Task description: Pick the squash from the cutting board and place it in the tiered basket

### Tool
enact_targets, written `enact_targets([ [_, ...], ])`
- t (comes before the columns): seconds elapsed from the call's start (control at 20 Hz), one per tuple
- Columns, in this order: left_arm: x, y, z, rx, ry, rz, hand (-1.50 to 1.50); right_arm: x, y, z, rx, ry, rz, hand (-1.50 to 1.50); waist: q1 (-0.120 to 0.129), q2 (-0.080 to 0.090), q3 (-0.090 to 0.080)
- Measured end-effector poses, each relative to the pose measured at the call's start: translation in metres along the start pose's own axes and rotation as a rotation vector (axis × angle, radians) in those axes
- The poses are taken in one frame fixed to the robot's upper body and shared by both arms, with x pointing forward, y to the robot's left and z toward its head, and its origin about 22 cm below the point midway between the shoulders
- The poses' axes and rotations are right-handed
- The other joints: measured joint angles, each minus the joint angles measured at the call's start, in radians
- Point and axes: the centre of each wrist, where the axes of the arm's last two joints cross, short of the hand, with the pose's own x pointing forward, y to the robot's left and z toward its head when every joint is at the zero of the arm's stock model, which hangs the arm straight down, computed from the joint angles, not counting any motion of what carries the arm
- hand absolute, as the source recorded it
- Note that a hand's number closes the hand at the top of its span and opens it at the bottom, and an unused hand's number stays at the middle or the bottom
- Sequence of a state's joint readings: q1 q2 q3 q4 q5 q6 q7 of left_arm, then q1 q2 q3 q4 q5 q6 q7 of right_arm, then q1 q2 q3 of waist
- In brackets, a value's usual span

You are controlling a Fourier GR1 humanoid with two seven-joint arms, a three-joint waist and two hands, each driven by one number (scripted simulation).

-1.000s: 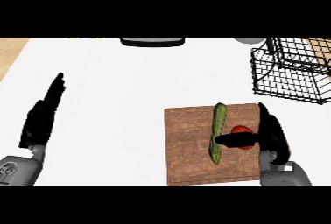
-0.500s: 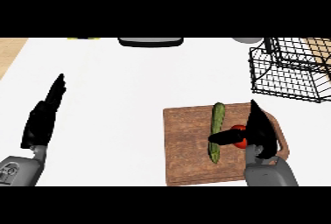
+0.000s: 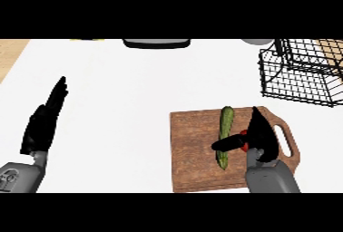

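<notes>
A long green squash (image 3: 226, 131) lies lengthwise on the wooden cutting board (image 3: 194, 154), near the board's middle. My right hand (image 3: 261, 133) stands over the board just right of the squash, fingers straight and pointing away from me. Its thumb (image 3: 227, 144) sticks out to the left and lies across the squash's lower half. A small red thing (image 3: 244, 132) shows between thumb and palm, mostly hidden. The black wire tiered basket (image 3: 301, 68) stands at the far right. My left hand (image 3: 43, 122) rests open at the left edge, fingers up.
A dark flat object (image 3: 155, 43) and a grey rounded one (image 3: 258, 41) sit along the counter's far edge. Tan wooden floor shows through the basket's upper tier. White counter stretches between the board and the basket.
My right hand has shifted left over the board, and its thumb now reaches across the squash. The squash and my left hand have stayed put.
</notes>
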State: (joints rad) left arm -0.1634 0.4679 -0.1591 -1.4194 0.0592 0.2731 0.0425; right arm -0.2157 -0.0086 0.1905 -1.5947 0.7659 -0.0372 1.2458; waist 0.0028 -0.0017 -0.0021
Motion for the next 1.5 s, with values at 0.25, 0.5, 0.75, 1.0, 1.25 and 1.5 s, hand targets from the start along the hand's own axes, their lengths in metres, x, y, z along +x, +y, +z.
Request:
enact_targets([
  [0.25,-0.006,0.002,0.002,0.005,0.003,0.0,0.0,-0.002,0.002,-0.004,0.014,0.018,-0.003,-1.5,0.0,0.0,0.0],
  [0.5,-0.004,-0.001,0.002,0.006,0.0,0.008,0.0,0.0,0.004,-0.009,0.031,0.031,0.001,-1.5,0.001,0.001,0.001],
  [0.75,0.0,0.001,0.001,-0.002,-0.004,0.008,0.0,0.002,0.01,-0.012,0.05,0.031,0.01,-1.5,0.003,-0.002,-0.001],
  [1.0,0.004,-0.002,-0.002,0.001,-0.004,0.004,0.0,0.005,0.012,-0.021,0.072,0.041,0.006,-1.5,0.003,-0.003,-0.004],
  [1.25,0.001,-0.002,0.001,-0.004,-0.006,0.004,0.0,0.007,0.015,-0.029,0.127,0.033,0.022,1.5,0.004,-0.009,-0.012],
  [1.5,0.001,-0.002,-0.006,-0.005,-0.005,0.002,0.0,0.019,0.027,-0.026,0.103,-0.013,0.121,1.5,-0.001,-0.009,-0.014],
])
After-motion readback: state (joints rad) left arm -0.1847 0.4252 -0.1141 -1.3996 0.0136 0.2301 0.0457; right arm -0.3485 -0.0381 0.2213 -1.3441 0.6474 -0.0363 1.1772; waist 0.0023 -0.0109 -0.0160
